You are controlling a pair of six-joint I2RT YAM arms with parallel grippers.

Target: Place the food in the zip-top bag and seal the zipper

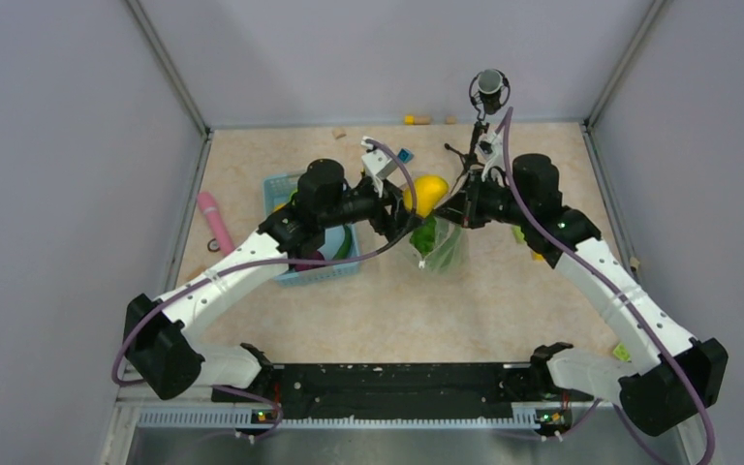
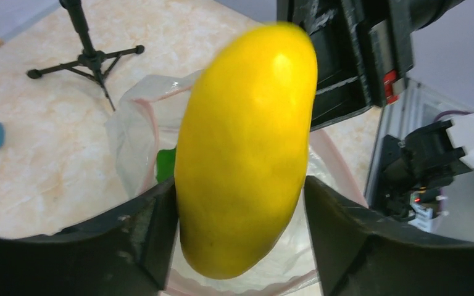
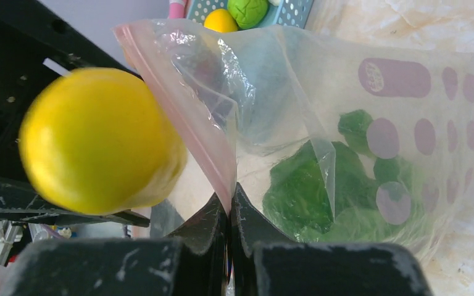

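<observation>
The yellow citrus [image 2: 247, 142] was being released by the left claw [image 2: 241, 206], whose fingers were opening around the fruit. It was directly above the open mouth of the zip-top bag [image 3: 345, 123], apparently so that it could be dropped in. The right claw [image 3: 229, 216] was pinched fully closed on the bag's rim at the zipper [image 3: 179, 117], evidently to hold the mouth lifted and spread. Beyond that claw's tips, the lettuce [image 3: 302, 191] was lodged inside the bag on the counter [image 1: 378, 310].
</observation>
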